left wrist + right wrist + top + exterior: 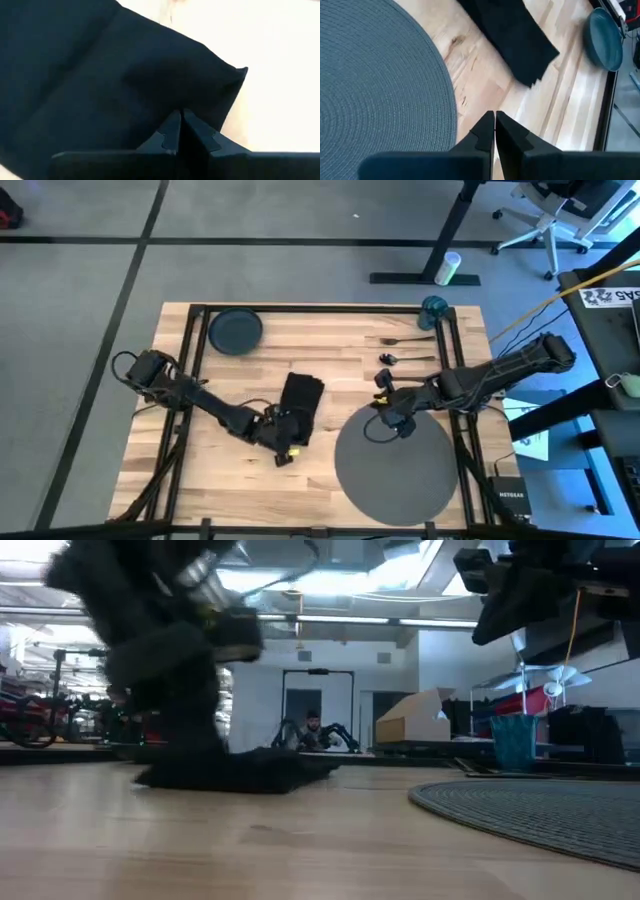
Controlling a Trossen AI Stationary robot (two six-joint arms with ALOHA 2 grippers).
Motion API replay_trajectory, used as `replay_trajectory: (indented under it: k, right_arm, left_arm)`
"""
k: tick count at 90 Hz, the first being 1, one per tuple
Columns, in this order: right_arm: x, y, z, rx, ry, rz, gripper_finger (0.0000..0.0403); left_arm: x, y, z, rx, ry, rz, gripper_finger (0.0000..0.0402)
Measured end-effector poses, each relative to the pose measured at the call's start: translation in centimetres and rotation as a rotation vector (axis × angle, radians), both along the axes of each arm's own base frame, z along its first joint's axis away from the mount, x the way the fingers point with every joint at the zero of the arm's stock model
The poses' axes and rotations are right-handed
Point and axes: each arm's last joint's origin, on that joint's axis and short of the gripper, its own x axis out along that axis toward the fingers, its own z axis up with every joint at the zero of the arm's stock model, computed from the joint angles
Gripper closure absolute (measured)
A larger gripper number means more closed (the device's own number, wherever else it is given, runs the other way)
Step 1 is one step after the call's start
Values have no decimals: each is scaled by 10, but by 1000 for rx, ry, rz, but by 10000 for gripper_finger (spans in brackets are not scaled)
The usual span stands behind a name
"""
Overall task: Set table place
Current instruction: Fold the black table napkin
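The black napkin lies on the wooden table, left of the round grey placemat. My left gripper is shut on the napkin's near end. My right gripper hangs shut over the placemat's far left rim and touches nothing; in its wrist view bare wood lies below the fingertips. The dark blue plate rests at the far left. The teal cup stands at the far right. A fork and more cutlery lie near the cup. My left gripper pinches the napkin near its near end between its two shut fingers. The fingers come down at a slant from the table's left. In the low view the cloth rises to the gripper there, while the rest of the napkin lies flat on the table.
Black metal rails run across the table top at left and right. Bare wood lies between the napkin and the plate and along the near left. A white bottle stands on the floor beyond the far edge.
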Motion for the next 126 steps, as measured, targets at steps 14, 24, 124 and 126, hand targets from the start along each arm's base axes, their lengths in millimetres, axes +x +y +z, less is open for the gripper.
replay_trajectory:
  k: [14, 24, 124, 126]
  right_arm:
    - [0, 0, 0, 7, 0, 4, 402]
    - [3, 1, 2, 23, -36, -1, 402]
    - [188, -80, -99, 518, -192, -275, 290]
    - [189, -81, -100, 527, -187, -285, 290]
  left_arm:
    - [-28, -22, 15, -25, 21, 35, 401]
    - [-46, -36, 29, -78, -4, 48, 401]
    - [-59, -50, 51, -98, -116, 15, 401]
    - [-59, -51, 51, -100, -117, 16, 401]
